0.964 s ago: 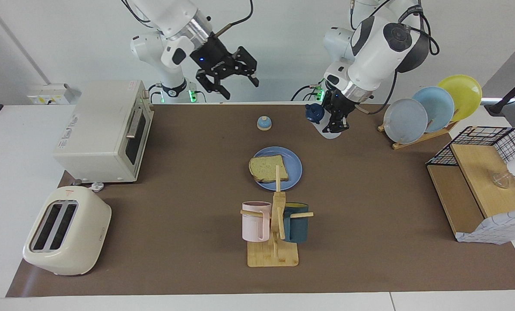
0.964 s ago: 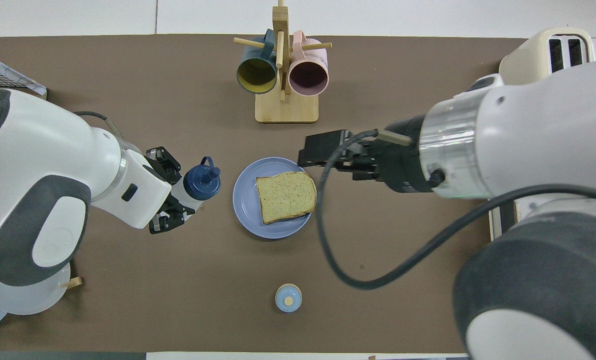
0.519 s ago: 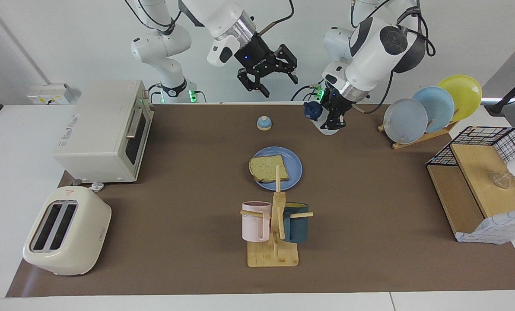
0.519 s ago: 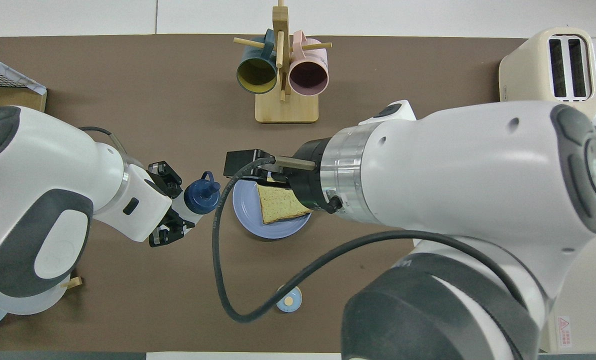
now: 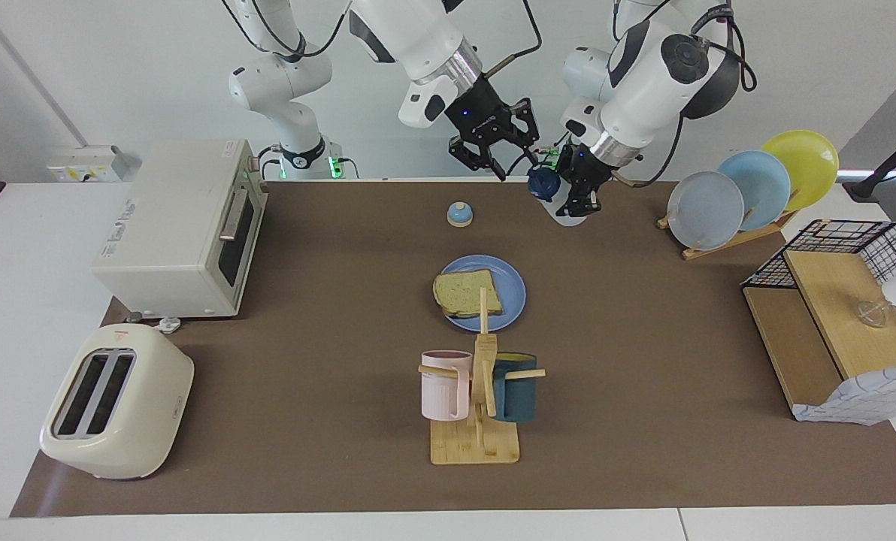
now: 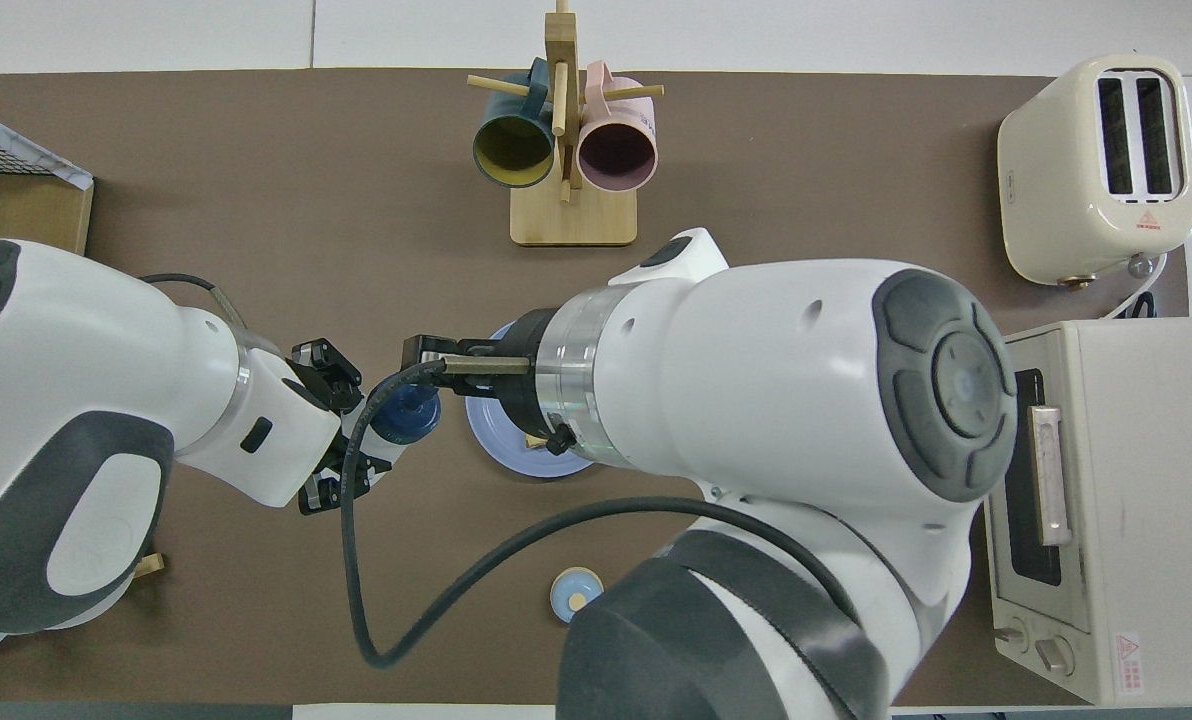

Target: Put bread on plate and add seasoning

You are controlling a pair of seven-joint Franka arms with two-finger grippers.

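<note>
bread (image 5: 467, 293) on plate (image 5: 510, 282) | seasoning (image 5: 553, 197) in left tool (image 5: 579, 197) (capped)

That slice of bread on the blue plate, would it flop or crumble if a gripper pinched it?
The bread lies flat and thin on the plate, so it probably sags when lifted by one edge. Its darker crust looks firmer than the pale middle. Likely light, and easily dented.

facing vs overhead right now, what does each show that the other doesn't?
Facing only: the bread on the plate and the plate rack. Overhead only: none of these; the right arm covers the bread and most of the plate. Both: the left gripper shut on the seasoning, the bell, mug rack, toaster, oven.
</note>
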